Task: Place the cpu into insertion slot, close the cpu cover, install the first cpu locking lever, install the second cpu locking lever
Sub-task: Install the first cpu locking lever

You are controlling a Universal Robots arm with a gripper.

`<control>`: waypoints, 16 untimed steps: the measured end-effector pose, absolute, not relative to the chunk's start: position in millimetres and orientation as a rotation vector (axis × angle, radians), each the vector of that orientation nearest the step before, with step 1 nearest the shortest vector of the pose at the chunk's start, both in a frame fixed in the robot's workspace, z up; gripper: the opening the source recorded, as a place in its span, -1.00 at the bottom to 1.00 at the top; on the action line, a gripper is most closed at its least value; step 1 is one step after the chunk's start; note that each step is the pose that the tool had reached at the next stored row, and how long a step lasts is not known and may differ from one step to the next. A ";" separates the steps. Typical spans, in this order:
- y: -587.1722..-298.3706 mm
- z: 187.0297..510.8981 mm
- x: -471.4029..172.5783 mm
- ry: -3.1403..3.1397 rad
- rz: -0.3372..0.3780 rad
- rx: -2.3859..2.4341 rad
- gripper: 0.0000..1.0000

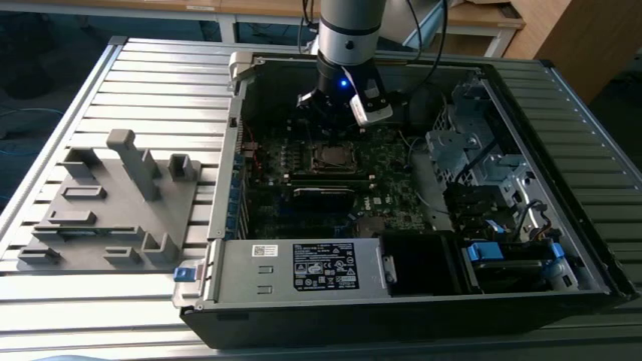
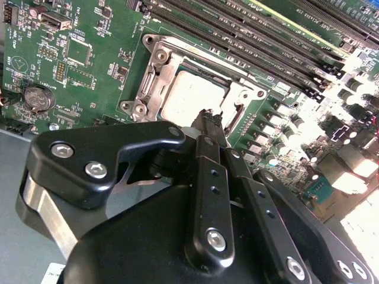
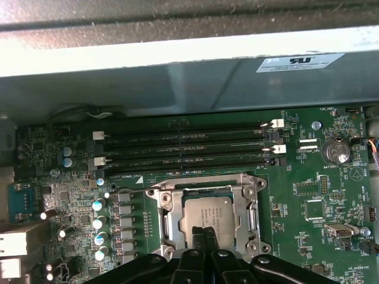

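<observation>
On the slatted table [image 1: 101,301] you have an open computer case [image 1: 422,323] lying on its side, with a grey fixture block [image 1: 110,203] beside it at the exterior view's left. The arm [image 1: 351,30] reaches down into the case above the green circuit board [image 3: 320,231]. Note the labelled power supply box [image 1: 301,271] along the near wall and the long memory slots [image 3: 183,148] just beside the socket.

Locate the insertion slot [image 3: 155,198] near the board's centre. The cpu [image 3: 207,213] lies flat inside it, so treat placement as done. The cpu cover [image 3: 173,219] appears to lie down around the chip, its window framing the metal top. Whether either locking lever is latched cannot be told from these views.

The gripper [image 3: 204,232] hangs over the slot's edge. Its fingers [image 3: 194,260] are brought together with nothing visible between them. The tip sits at or just above the cover's rim, and contact cannot be confirmed.

Judge the step in hand as closing or securing the cover. Any move from this position calls for a light, vertical press on the frame only, clear of the chip's top and the memory slots.
</observation>
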State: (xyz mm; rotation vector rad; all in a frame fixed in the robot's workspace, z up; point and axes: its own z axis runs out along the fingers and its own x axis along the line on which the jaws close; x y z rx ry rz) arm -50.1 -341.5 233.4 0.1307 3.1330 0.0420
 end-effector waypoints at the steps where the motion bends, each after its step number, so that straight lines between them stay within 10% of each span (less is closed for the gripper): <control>1: -341.5 233.4 -50.1 3.133 0.042 0.131 -0.80; 16: -341.5 233.4 -51.6 3.133 0.042 0.131 -0.80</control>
